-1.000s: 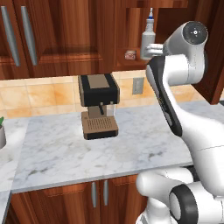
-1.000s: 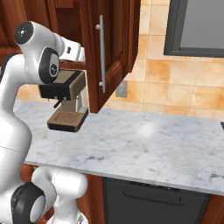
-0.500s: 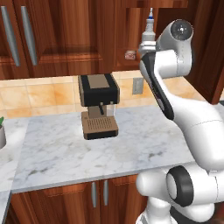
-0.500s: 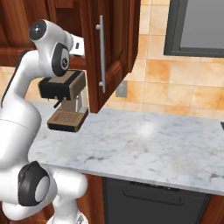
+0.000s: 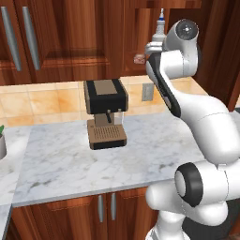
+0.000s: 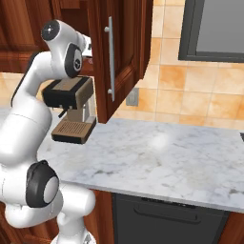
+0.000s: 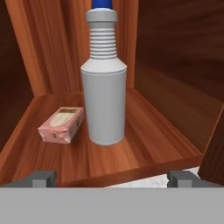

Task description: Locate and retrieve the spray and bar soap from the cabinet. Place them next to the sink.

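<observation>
The gripper (image 7: pixel 111 178), fingers spread wide, faces the cabinet (image 7: pixel 166 131) shelf. The spray (image 7: pixel 104 96) stands upright there, the bar soap (image 7: pixel 61 124) lying just beside it.

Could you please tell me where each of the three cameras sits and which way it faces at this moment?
Left base view: behind the arm, to its left, facing the counter and coffee machine; arm rises lower right.
Right base view: behind the arm, to its right, facing the open cabinet door; arm rises lower left.
Hand view: on the hand, looking into the cabinet at the spray and bar soap; fingertips at bottom.
Shared: both base views show the coffee machine.
</observation>
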Robot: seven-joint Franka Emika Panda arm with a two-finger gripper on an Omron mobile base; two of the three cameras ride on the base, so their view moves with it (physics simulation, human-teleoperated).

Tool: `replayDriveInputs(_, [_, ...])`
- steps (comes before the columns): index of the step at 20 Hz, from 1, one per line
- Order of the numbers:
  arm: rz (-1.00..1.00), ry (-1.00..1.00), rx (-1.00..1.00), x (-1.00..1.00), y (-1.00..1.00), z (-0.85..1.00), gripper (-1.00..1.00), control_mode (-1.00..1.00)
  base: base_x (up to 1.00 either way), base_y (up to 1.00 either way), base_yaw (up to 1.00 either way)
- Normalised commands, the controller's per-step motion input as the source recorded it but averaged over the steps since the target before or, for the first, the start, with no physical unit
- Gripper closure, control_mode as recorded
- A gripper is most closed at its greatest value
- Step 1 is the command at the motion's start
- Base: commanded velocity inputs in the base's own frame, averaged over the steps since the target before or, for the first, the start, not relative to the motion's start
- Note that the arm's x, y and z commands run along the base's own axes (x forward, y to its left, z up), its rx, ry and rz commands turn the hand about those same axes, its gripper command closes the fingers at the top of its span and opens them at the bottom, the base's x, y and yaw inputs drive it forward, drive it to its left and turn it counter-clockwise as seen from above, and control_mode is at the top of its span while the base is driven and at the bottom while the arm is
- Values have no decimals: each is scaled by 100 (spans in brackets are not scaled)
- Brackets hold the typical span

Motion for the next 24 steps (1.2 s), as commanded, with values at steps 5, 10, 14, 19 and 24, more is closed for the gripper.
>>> replayDriveInputs(5, [0, 0, 0, 33, -10, -1, -100, -100, 0, 0, 0])
replayDriveInputs(10, [0, 0, 0, 32, -6, -2, -100, -100, 0, 0, 0])
replayDriveInputs(14, [1, 0, 0, 30, -1, -2, -100, -100, 0, 0, 0])
replayDriveInputs(19, [1, 0, 0, 28, -3, -2, -100, -100, 0, 0, 0])
replayDriveInputs(24, [0, 0, 0, 26, -3, -2, -100, -100, 0, 0, 0])
